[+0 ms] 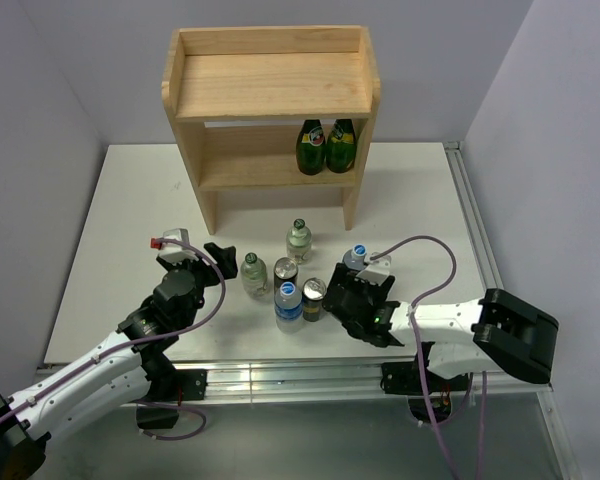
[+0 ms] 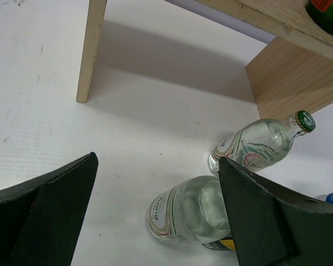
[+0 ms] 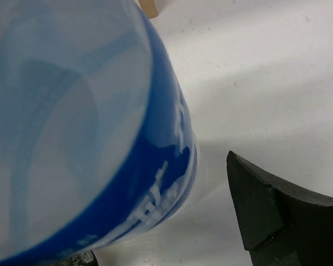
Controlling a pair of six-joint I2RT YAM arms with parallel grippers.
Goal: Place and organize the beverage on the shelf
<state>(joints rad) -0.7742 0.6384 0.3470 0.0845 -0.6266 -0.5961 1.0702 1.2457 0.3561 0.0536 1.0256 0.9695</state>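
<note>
left end effector (image 2: 158, 160): jaws wide apart, glass bottle (image 2: 191, 213) just ahead on the surface (image 2: 39, 111) | right end effector (image 1: 354, 282): jaws wide, water bottle (image 1: 355, 258) at its mouth, unclamped | shelf (image 1: 270, 90): beyond both

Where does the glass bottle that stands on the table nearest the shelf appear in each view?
Top external: the glass bottle is at the centre, just in front of the shelf.
Left wrist: right of centre, its green cap toward the right edge, beyond a second glass bottle.
Right wrist: not in it; a water bottle fills the left.
Shared landmark: the shelf; its wood shows in all three views.
</note>
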